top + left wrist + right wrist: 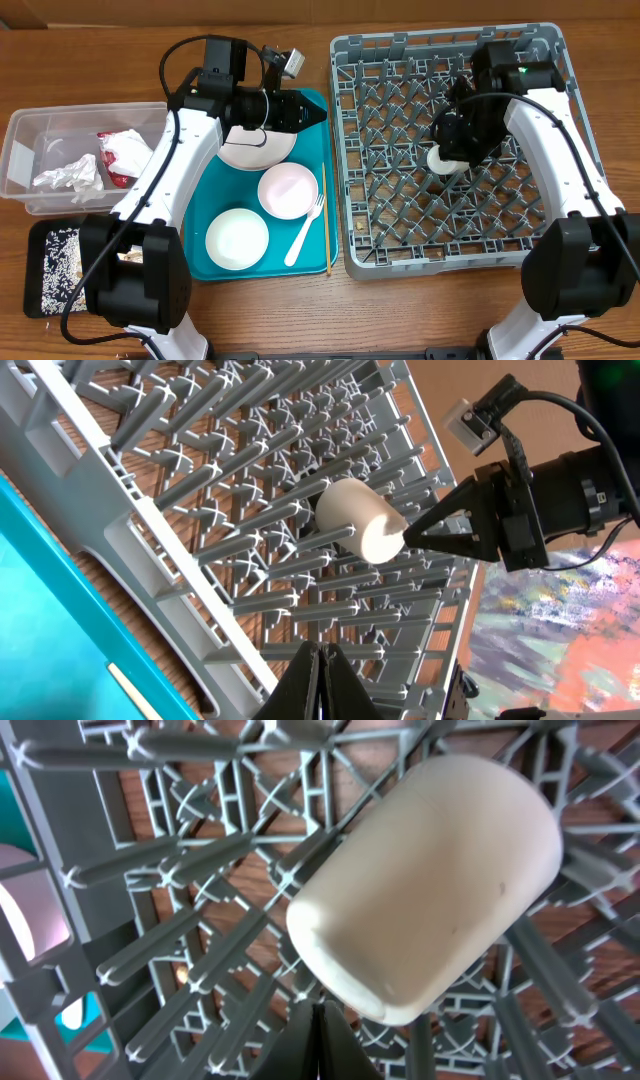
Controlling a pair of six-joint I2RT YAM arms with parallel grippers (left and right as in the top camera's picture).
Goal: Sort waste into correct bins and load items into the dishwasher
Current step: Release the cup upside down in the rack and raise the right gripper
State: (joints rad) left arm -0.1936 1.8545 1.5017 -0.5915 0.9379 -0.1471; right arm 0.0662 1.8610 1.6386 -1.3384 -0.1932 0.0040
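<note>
The dish rack [345,150] stands at the right, with the cup [443,158] lying among its pegs, left of centre. Just left of the rack is the serving tray [200,265]. It carries a plate [250,152] at the back, a rear bowl [288,190] and a front bowl [237,238] before it, and the fork [305,230] and chopstick [325,220] along the right edge. Farther left, the tub [25,150] holds crumpled paper [68,175] and a wrapper [122,155]. In front of the tub, the shallow tray [35,300] holds what look like grains [62,265].
</note>
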